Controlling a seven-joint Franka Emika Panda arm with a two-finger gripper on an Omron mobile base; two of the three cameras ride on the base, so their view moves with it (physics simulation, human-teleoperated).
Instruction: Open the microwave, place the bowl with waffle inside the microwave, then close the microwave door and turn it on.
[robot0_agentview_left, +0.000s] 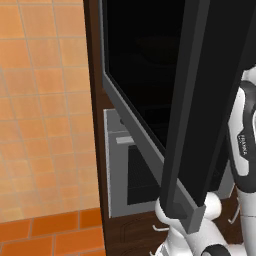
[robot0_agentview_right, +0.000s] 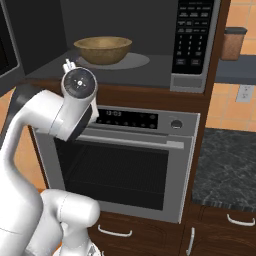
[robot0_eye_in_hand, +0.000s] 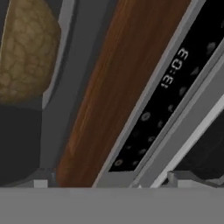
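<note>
The microwave (robot0_agentview_right: 192, 35) stands open. Its black glass door (robot0_agentview_left: 210, 100) is swung out to the left, and its edge also shows as the door (robot0_agentview_right: 7, 50) at the picture's left border. Inside, a tan wooden bowl (robot0_agentview_right: 103, 50) sits on the round turntable plate (robot0_agentview_right: 137, 62); the waffle is hidden below the rim. My wrist hangs just in front of the cavity's lower edge, near the bowl. In the hand view the gripper (robot0_eye_in_hand: 114, 179) is open with nothing between its tips. There the bowl (robot0_eye_in_hand: 26, 52) lies at the upper left.
Under the microwave is the grey oven (robot0_agentview_right: 125, 170) with its display strip (robot0_agentview_right: 127, 119) reading 13:03. A dark stone counter (robot0_agentview_right: 227, 160) lies to the right, with a brown jar (robot0_agentview_right: 233, 44) on a shelf above it. Orange tiles (robot0_agentview_left: 45, 125) cover the left.
</note>
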